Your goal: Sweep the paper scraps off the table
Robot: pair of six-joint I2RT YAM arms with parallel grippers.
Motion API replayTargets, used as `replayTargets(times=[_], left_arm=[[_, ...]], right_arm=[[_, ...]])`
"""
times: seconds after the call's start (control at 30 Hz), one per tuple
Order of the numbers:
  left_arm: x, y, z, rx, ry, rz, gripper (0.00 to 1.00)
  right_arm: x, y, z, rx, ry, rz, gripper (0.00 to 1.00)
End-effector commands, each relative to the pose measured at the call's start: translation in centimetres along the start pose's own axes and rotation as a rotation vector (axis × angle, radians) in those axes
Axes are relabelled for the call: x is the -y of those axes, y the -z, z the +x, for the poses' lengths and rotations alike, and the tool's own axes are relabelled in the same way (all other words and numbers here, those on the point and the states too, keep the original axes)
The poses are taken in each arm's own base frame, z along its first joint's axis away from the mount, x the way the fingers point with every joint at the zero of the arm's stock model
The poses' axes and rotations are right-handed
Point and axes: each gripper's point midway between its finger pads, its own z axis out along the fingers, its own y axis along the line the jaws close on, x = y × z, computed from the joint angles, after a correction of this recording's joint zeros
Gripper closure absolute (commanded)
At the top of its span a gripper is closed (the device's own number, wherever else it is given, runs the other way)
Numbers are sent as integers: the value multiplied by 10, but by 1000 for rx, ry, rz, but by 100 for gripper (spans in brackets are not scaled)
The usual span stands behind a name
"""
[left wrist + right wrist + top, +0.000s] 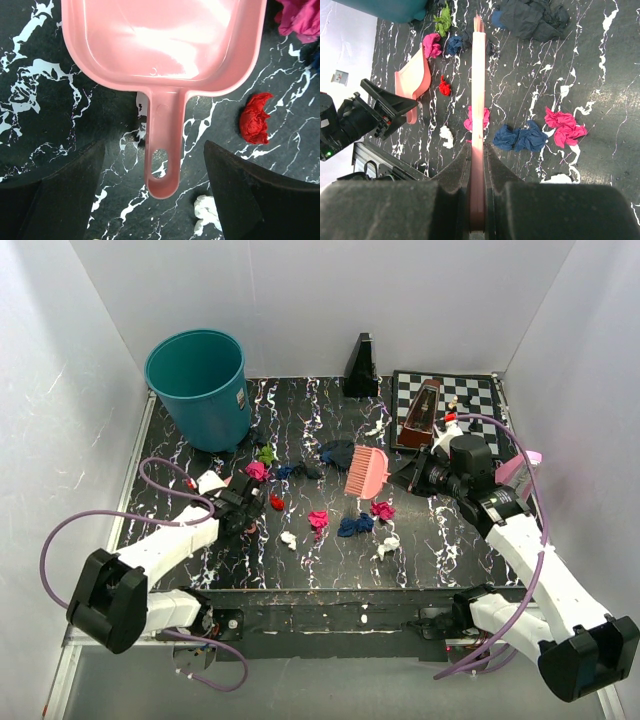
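Paper scraps lie across the black marbled table: magenta, green, red, white, magenta, dark blue, magenta. My left gripper is open over a pink dustpan. The dustpan handle lies between the open fingers, untouched. A red scrap and a white scrap lie to its right. My right gripper is shut on a pink brush, which is held above the table's middle.
A teal bin stands at the back left. A black wedge-shaped object stands at the back. A chessboard with a metronome and small pieces is at the back right. White panels wall the table.
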Motion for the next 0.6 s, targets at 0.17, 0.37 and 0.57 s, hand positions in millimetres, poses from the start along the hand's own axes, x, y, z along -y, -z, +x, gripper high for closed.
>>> replayTargets(times=[0.17,0.37,0.57], left_arm=[[17,-11,2,12,-19,40,58],[1,14,-23,73,-38,-31,70],[-25,66,-61,204,-17,15,70]], right_arm=[[-4,-10,6,-62,-7,-38,99],[-20,-21,17,-195,-2,-128,99],[-56,-43,29,-333,9,-229,99]])
